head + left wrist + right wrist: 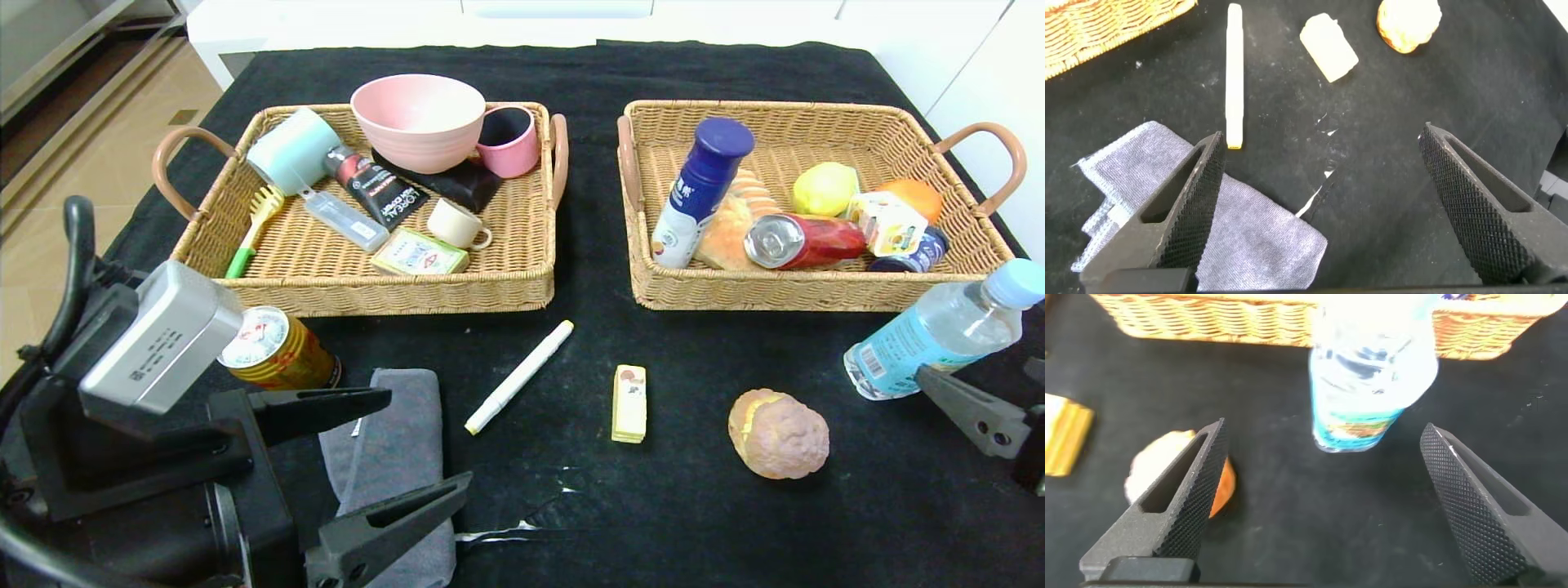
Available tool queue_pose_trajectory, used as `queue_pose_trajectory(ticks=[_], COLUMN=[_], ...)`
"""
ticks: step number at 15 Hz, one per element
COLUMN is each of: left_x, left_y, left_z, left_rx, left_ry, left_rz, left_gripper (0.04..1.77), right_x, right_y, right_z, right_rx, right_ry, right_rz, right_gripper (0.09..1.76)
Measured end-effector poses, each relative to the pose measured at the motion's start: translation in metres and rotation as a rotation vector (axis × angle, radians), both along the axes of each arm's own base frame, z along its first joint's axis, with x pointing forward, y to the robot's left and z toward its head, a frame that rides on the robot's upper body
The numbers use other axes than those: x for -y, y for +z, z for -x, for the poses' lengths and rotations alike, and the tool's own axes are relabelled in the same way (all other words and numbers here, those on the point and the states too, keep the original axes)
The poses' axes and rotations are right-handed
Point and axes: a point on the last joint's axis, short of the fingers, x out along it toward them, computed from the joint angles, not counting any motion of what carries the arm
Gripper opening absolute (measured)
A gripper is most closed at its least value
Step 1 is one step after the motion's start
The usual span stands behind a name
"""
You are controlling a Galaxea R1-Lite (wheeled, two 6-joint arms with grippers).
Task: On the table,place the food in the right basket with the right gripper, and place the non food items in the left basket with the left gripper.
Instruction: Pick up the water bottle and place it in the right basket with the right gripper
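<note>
My left gripper is open and empty above the near-left table, over the edge of a grey cloth. In the left wrist view the gripper has the cloth under one finger. Beyond it lie a white marker, a yellow block and a bread bun. My right gripper is open at the near right, just short of a clear water bottle. In the right wrist view the gripper faces the base of the bottle, with the bun beside one finger.
A red and gold can stands by the left arm. The left basket holds a bowl, cups, a tube and a brush. The right basket holds bottles, a can, bread and fruit. Black cloth covers the table.
</note>
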Motion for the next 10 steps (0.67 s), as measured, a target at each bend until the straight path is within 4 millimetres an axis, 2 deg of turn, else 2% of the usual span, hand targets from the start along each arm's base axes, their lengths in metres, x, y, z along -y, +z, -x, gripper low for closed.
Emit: queue_pose_trajectory(ticks=[5,10], left_x=[-0.001,-0.002], left_y=[0.001,0.002], left_z=[0.002,0.003], left_rx=[0.007,0.01], left_ry=[-0.002,0.0], left_rz=[0.005,0.007], left_gripper=[1.72,1.72], right_x=[0.004,0.007], right_y=[0.003,0.006], right_z=[-0.008,-0.027], right_rx=[-0.001,0.051], right_ry=[-0.037,-0.05], right_rz=[0.01,-0.007], right_gripper=[1.71,1.71])
